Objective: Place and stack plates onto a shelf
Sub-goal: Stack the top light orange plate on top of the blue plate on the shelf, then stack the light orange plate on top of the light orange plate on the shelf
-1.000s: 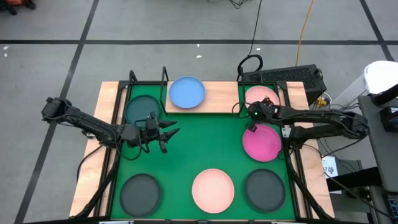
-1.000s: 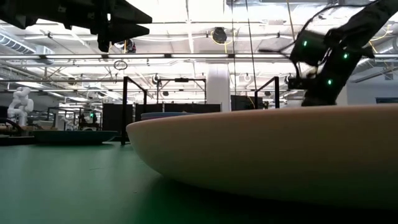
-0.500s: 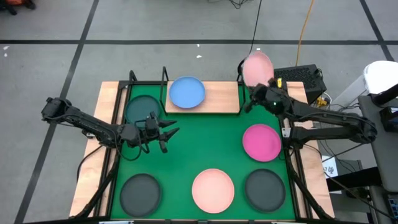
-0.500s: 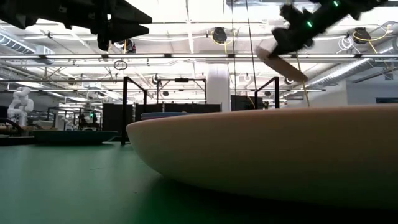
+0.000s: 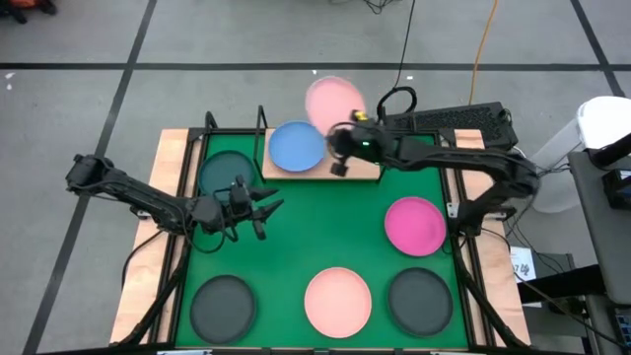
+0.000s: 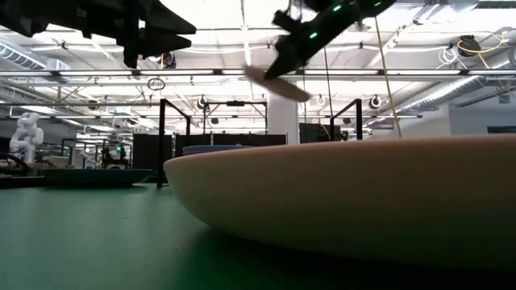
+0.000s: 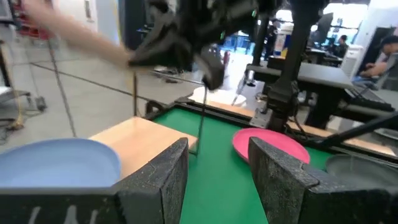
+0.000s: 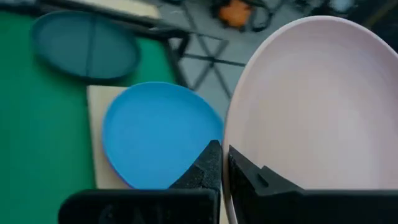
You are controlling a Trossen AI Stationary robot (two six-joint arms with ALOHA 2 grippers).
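Note:
My right gripper [image 5: 340, 143] is shut on a light pink plate [image 5: 333, 102] and carries it in the air above the far edge of the wooden shelf [image 5: 363, 170]. A blue plate [image 5: 296, 146] lies flat on the shelf's left half, just beside the held one. My left gripper [image 5: 266, 211] hovers open over the green mat, near a dark teal plate [image 5: 226, 174]. On the mat lie a magenta plate [image 5: 414, 225], a pink plate [image 5: 337, 301] and two dark grey plates [image 5: 222, 307] [image 5: 419, 299]. My right gripper [image 8: 224, 165] pinches the light pink plate by its rim [image 8: 231, 146], one finger on the hollow upper face and one on the outer side. The fingers [image 8: 208, 168] come from the table's right side. The plate [image 6: 278, 83] is lifted clear and tilted.
Black rod supports [image 5: 261, 123] rise at the shelf's ends. The right arm [image 5: 444, 158] reaches across the table's far right part. A keyboard [image 5: 454, 120] and cables lie beyond the far edge. The near pink plate [image 6: 363, 201] fills the lower right part of the low view.
My right gripper has lifted the light pink plate from the far right of the table and swung it up and toward the table's left, so that it now hangs tilted above the shelf beside the blue plate. The gripper has turned with it.

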